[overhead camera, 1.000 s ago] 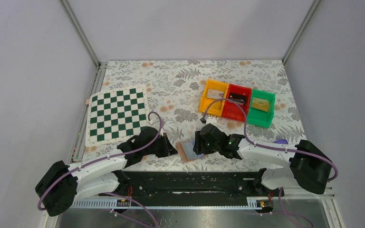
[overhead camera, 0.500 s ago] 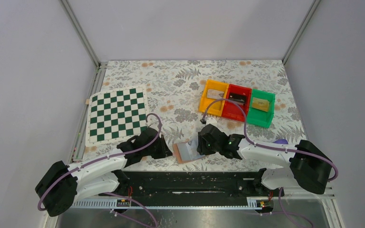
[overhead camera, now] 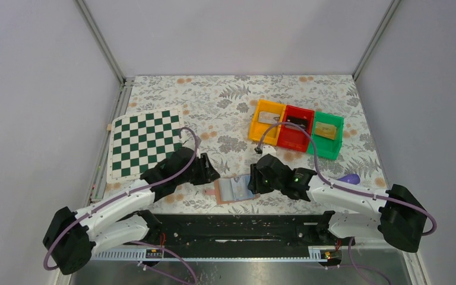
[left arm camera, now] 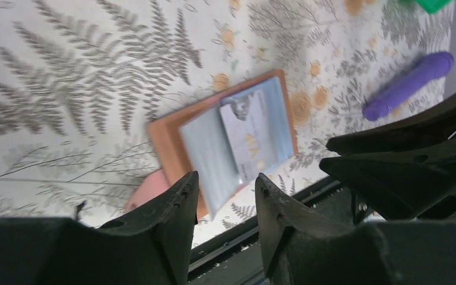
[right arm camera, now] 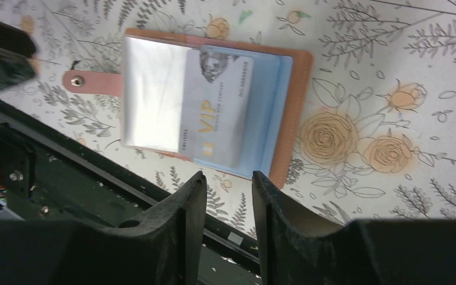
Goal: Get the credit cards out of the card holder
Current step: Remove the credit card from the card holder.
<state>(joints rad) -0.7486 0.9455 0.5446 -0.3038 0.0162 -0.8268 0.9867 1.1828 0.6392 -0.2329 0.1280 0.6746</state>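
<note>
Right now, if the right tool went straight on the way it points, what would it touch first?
Probably the whitish VIP card tucked in the open tan leather-like card holder, which lies flat just ahead of the right tool; depth is unclear.

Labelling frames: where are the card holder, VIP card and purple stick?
card holder point(right arm camera: 292, 113): right wrist view, tan right border.
VIP card point(right arm camera: 217, 113): right wrist view, its middle.
purple stick point(left arm camera: 408, 86): left wrist view, mid-length.

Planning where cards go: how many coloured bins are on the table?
3: yellow bin, red bin, green bin, side by side in a row at the far right of the top view. None seems hidden.
</note>
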